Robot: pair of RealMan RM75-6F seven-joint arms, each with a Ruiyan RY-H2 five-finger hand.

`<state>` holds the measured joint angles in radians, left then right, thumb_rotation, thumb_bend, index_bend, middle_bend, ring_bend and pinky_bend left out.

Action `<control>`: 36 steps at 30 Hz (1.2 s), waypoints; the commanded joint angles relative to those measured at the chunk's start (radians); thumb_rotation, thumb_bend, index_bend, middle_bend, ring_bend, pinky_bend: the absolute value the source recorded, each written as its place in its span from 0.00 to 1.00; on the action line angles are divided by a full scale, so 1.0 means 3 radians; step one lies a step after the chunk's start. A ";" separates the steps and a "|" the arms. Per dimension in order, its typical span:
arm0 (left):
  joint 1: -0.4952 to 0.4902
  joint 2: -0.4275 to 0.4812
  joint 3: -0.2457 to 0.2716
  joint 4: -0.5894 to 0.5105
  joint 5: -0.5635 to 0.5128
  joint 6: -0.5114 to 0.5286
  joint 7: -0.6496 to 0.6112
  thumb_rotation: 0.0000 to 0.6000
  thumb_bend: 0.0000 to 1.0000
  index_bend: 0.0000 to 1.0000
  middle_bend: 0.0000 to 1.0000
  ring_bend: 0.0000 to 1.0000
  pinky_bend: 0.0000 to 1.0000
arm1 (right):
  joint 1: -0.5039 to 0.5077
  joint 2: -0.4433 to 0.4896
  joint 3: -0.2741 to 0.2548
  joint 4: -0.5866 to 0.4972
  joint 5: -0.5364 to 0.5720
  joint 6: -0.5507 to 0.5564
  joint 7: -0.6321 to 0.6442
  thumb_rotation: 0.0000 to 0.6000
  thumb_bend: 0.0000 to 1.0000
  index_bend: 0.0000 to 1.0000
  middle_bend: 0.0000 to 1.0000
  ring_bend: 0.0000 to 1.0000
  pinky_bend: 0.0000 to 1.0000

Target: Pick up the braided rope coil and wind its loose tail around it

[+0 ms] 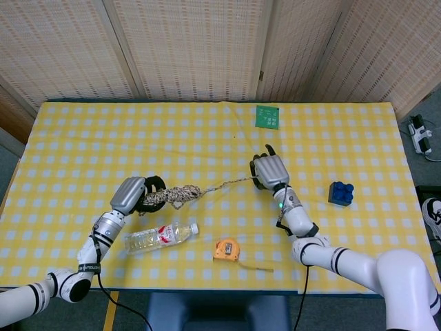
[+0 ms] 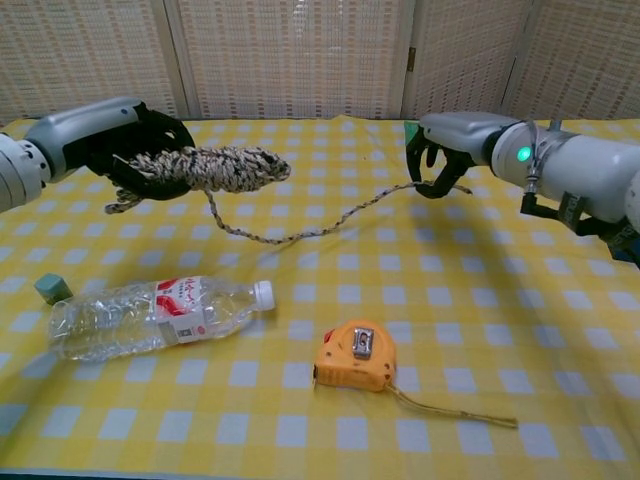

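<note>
Left hand (image 2: 125, 140) clamps the braided rope coil (image 2: 215, 167), long axis toward the right hand (image 2: 440, 150), whose fingers pinch the loose tail (image 2: 330, 222) slung between them.

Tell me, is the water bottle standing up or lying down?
Lying down. The water bottle rests on its side on the table, cap pointing toward the tape measure.

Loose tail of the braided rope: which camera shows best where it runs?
Chest view. The loose tail sags visibly from the beige-and-black braided rope coil in the left hand to the right hand. Head view shows only a thin line against the yellow checked tablecloth.
</note>
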<state>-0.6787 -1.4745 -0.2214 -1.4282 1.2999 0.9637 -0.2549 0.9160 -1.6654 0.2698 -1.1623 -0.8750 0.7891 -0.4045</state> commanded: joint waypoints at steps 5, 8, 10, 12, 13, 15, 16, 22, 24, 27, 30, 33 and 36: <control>-0.0077 0.0008 0.0016 -0.0271 0.0173 0.0064 0.0081 1.00 0.70 0.69 0.68 0.65 0.72 | -0.0195 0.0455 0.0141 -0.0910 -0.0063 0.0249 0.0304 1.00 0.50 0.64 0.46 0.42 0.07; -0.0127 0.0001 0.0028 -0.0408 0.0183 0.0032 0.0210 1.00 0.70 0.69 0.68 0.65 0.72 | -0.0160 0.0453 0.0230 -0.1055 -0.0015 0.0279 0.0375 1.00 0.51 0.65 0.47 0.44 0.10; -0.0172 -0.0032 0.0023 -0.0472 0.0170 0.0010 0.0329 1.00 0.70 0.69 0.68 0.65 0.72 | -0.0130 0.0430 0.0293 -0.1146 0.0010 0.0305 0.0430 1.00 0.51 0.65 0.47 0.44 0.11; -0.0217 -0.0081 0.0009 -0.0492 0.0138 -0.0002 0.0471 1.00 0.70 0.69 0.68 0.65 0.72 | -0.0102 0.0416 0.0343 -0.1217 0.0032 0.0325 0.0468 1.00 0.51 0.65 0.47 0.45 0.12; -0.0249 -0.0120 -0.0003 -0.0499 0.0094 -0.0016 0.0582 1.00 0.70 0.69 0.68 0.65 0.71 | -0.0084 0.0410 0.0377 -0.1263 0.0044 0.0345 0.0488 1.00 0.51 0.65 0.47 0.45 0.13; -0.0300 -0.0170 -0.0025 -0.0520 -0.0010 -0.0058 0.0754 1.00 0.70 0.68 0.68 0.65 0.71 | -0.0063 0.0409 0.0426 -0.1339 0.0049 0.0388 0.0515 1.00 0.51 0.65 0.47 0.45 0.15; -0.0304 -0.0176 -0.0030 -0.0524 -0.0030 -0.0061 0.0777 1.00 0.70 0.68 0.68 0.65 0.71 | -0.0062 0.0411 0.0427 -0.1347 0.0051 0.0394 0.0515 1.00 0.51 0.65 0.47 0.45 0.15; -0.0478 -0.0346 -0.0155 -0.0550 -0.0610 -0.0196 0.1295 1.00 0.70 0.68 0.68 0.65 0.71 | -0.0111 0.0520 0.0551 -0.1789 -0.0065 0.0569 0.0689 1.00 0.52 0.65 0.47 0.45 0.20; -0.0545 -0.0420 -0.0204 -0.0544 -0.0878 -0.0184 0.1518 1.00 0.70 0.68 0.68 0.65 0.71 | -0.0147 0.0577 0.0560 -0.1924 -0.0110 0.0608 0.0746 1.00 0.52 0.65 0.47 0.45 0.22; -0.0667 -0.0552 -0.0280 -0.0535 -0.1336 -0.0099 0.1882 1.00 0.70 0.68 0.68 0.65 0.71 | -0.0213 0.0669 0.0564 -0.2146 -0.0224 0.0692 0.0836 1.00 0.52 0.65 0.47 0.45 0.26; -0.0763 -0.0683 -0.0344 -0.0485 -0.1690 0.0084 0.2186 1.00 0.71 0.68 0.68 0.65 0.71 | -0.0302 0.0770 0.0560 -0.2356 -0.0350 0.0798 0.0924 1.00 0.52 0.65 0.47 0.44 0.30; -0.0819 -0.0797 -0.0426 -0.0437 -0.1979 0.0275 0.2364 1.00 0.71 0.68 0.68 0.65 0.71 | -0.0396 0.0868 0.0550 -0.2527 -0.0474 0.0904 0.1008 1.00 0.54 0.65 0.47 0.44 0.32; -0.0839 -0.0887 -0.0519 -0.0391 -0.2187 0.0413 0.2409 1.00 0.71 0.68 0.68 0.66 0.71 | -0.0467 0.0961 0.0525 -0.2664 -0.0564 0.0926 0.1117 1.00 0.54 0.65 0.47 0.45 0.33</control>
<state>-0.9129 -1.7089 -0.3482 -1.5614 0.6878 1.0489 0.4463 0.7920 -1.3959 0.4323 -1.9399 -1.0262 1.0579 -0.0881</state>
